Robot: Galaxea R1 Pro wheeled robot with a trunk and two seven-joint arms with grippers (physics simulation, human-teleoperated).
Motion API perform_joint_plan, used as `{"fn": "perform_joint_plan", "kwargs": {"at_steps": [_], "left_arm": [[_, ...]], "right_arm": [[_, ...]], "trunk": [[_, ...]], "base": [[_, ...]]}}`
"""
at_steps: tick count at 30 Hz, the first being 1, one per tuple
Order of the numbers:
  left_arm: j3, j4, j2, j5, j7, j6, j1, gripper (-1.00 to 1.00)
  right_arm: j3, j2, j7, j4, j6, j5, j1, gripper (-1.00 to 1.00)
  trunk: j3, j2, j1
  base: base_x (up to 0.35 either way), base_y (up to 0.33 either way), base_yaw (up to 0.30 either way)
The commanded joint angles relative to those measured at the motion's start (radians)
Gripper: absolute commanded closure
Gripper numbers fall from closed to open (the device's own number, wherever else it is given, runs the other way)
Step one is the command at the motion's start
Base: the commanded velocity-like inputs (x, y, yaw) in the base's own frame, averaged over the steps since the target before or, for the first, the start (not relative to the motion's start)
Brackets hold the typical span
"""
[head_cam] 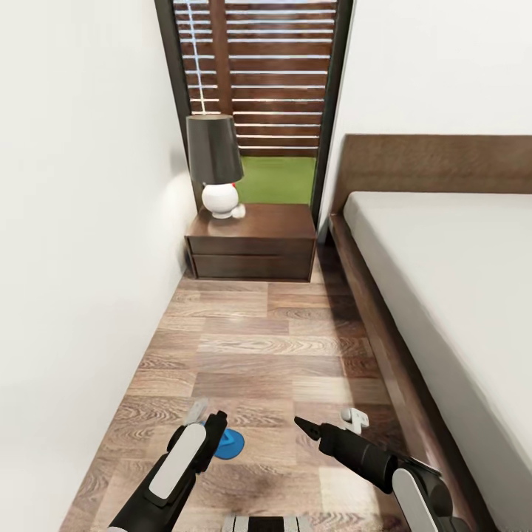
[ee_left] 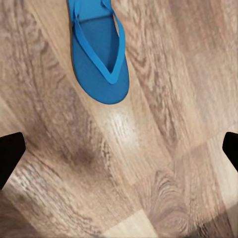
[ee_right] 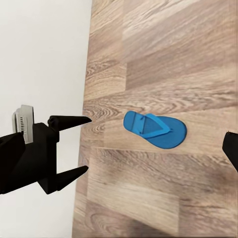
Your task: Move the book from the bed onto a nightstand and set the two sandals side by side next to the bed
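Note:
One blue sandal (head_cam: pixel 232 443) lies flat on the wood floor, half hidden behind my left gripper (head_cam: pixel 216 424). In the left wrist view the sandal (ee_left: pixel 99 54) lies a little ahead of the open, empty left gripper (ee_left: pixel 119 148). The right wrist view has the sandal (ee_right: pixel 156 130) beside the left gripper's spread fingers (ee_right: pixel 69 120). My right gripper (head_cam: pixel 303 424) hovers open over the floor to the sandal's right, holding nothing. The bed (head_cam: pixel 443 281) runs along the right. The nightstand (head_cam: pixel 251 240) stands against the far wall. The book and the other sandal are out of view.
A lamp (head_cam: pixel 214 166) with a dark shade and white base stands on the nightstand's left part. A white wall (head_cam: pixel 81 258) closes the left side of the narrow floor strip. A tall slatted window (head_cam: pixel 258 89) is behind the nightstand.

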State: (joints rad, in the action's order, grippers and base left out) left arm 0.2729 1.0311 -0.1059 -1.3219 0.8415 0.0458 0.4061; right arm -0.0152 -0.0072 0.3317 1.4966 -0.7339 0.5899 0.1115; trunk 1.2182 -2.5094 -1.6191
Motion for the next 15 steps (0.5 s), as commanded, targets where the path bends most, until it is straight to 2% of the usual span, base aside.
{"fn": "perform_joint_plan", "kwargs": {"at_steps": [1, 9, 15], "left_arm": [[0.000, 0.001, 0.000, 0.000, 0.005, 0.005, 0.000, -1.00], [0.000, 0.001, 0.000, 0.000, 0.005, 0.005, 0.000, -1.00], [0.000, 0.001, 0.000, 0.000, 0.005, 0.005, 0.000, -1.00]], "right_arm": [[0.000, 0.000, 0.002, 0.001, -0.003, 0.001, 0.000, -1.00], [-0.001, 0.001, 0.002, 0.001, -0.004, 0.001, 0.000, -1.00], [-0.037, 0.001, 0.001, 0.001, -0.003, 0.001, 0.000, -1.00]], "trunk": [[0.005, -0.001, 0.000], [0.036, -0.002, -0.004], [0.059, -0.004, -0.007]], "base": [[0.000, 0.000, 0.000], [0.000, 0.000, 0.000], [0.000, 0.000, 0.000]]}}
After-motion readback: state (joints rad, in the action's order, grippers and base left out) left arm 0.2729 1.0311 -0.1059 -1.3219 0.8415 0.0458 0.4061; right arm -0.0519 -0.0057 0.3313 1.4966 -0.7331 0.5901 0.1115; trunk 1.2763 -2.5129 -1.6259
